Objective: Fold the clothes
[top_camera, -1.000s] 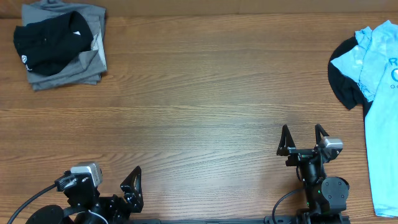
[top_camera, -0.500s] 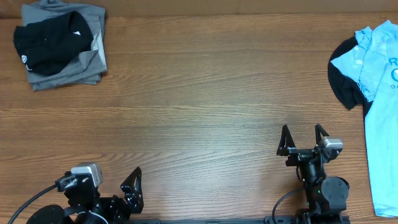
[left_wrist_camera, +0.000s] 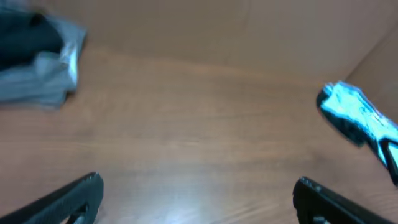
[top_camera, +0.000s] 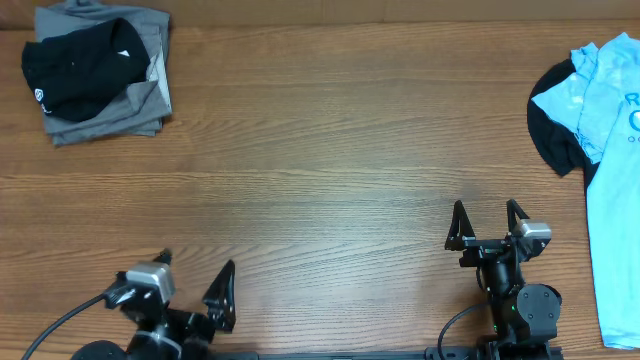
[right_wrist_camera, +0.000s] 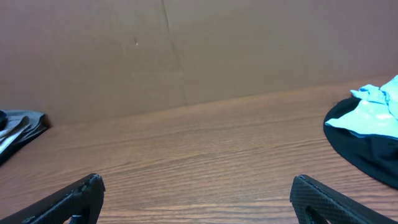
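The clothes lie in two places. At the far left corner a folded black shirt (top_camera: pixel 80 65) rests on folded grey trousers (top_camera: pixel 140 112). At the right edge a light blue T-shirt (top_camera: pixel 612 150) lies spread over a black garment (top_camera: pixel 550 140). My left gripper (top_camera: pixel 198 262) is open at the near left edge, with nothing between its fingers. My right gripper (top_camera: pixel 485 208) is open at the near right, also with nothing in it, well short of the T-shirt. The left wrist view is blurred; it shows the grey stack (left_wrist_camera: pixel 37 74) and the blue T-shirt (left_wrist_camera: pixel 360 115) far ahead.
Bare wooden table (top_camera: pixel 320 170) stretches between the two piles. A brown cardboard wall (right_wrist_camera: pixel 186 50) stands along the far edge. In the right wrist view the grey stack (right_wrist_camera: pixel 18 130) sits far left and the black garment (right_wrist_camera: pixel 367 152) far right.
My left gripper has shifted a little to the right and turned, so both fingertips now show from overhead. The right arm and the clothes have not moved.
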`<state>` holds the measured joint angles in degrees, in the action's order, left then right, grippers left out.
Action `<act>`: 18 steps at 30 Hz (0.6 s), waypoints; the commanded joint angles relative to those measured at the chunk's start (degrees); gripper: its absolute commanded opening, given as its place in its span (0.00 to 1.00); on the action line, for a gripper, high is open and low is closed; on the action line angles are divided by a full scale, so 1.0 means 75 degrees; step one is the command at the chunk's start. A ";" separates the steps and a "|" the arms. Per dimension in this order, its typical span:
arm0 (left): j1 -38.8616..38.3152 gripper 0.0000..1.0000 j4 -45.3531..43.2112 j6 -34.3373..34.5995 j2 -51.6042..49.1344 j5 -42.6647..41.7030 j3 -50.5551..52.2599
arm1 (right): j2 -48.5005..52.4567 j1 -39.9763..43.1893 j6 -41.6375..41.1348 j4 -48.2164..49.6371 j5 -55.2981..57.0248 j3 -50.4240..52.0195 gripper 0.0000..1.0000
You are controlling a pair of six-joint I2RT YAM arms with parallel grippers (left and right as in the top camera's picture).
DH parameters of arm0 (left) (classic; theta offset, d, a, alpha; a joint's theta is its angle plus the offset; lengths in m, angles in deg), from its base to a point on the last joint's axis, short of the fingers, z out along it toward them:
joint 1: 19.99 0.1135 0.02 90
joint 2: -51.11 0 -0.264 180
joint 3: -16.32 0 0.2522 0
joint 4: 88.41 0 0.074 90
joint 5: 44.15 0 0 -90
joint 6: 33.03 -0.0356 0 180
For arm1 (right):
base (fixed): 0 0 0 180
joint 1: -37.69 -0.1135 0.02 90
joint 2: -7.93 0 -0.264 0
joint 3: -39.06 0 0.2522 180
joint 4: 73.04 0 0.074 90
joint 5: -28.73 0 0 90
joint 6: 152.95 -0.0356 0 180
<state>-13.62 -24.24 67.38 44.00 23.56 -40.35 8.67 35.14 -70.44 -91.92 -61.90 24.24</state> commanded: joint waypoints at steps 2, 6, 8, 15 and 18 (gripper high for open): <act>-0.0277 1.00 -0.1725 0.0274 0.0906 0.0399 0.1839 | -0.0076 0.0055 0.0032 0.0041 0.0076 0.0082 1.00; -0.0361 1.00 -0.3037 0.0487 0.0924 0.0953 0.2923 | -0.0076 0.0055 0.0032 0.0041 0.0076 0.0082 1.00; -0.0501 1.00 -0.3625 0.0507 0.0921 0.1411 0.3343 | -0.0076 0.0055 0.0032 0.0041 0.0076 0.0082 1.00; -0.0711 1.00 -0.5027 0.0507 0.0921 0.2640 0.4211 | -0.0076 0.0055 0.0032 0.0041 0.0076 0.0082 1.00; -0.0711 1.00 -0.5657 0.0507 0.0921 0.2865 0.4520 | -0.0076 0.0055 0.0032 0.0041 0.0076 0.0082 1.00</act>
<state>-18.52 -63.95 70.58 50.09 40.20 -8.55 8.67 35.34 -70.41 -91.94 -61.88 24.24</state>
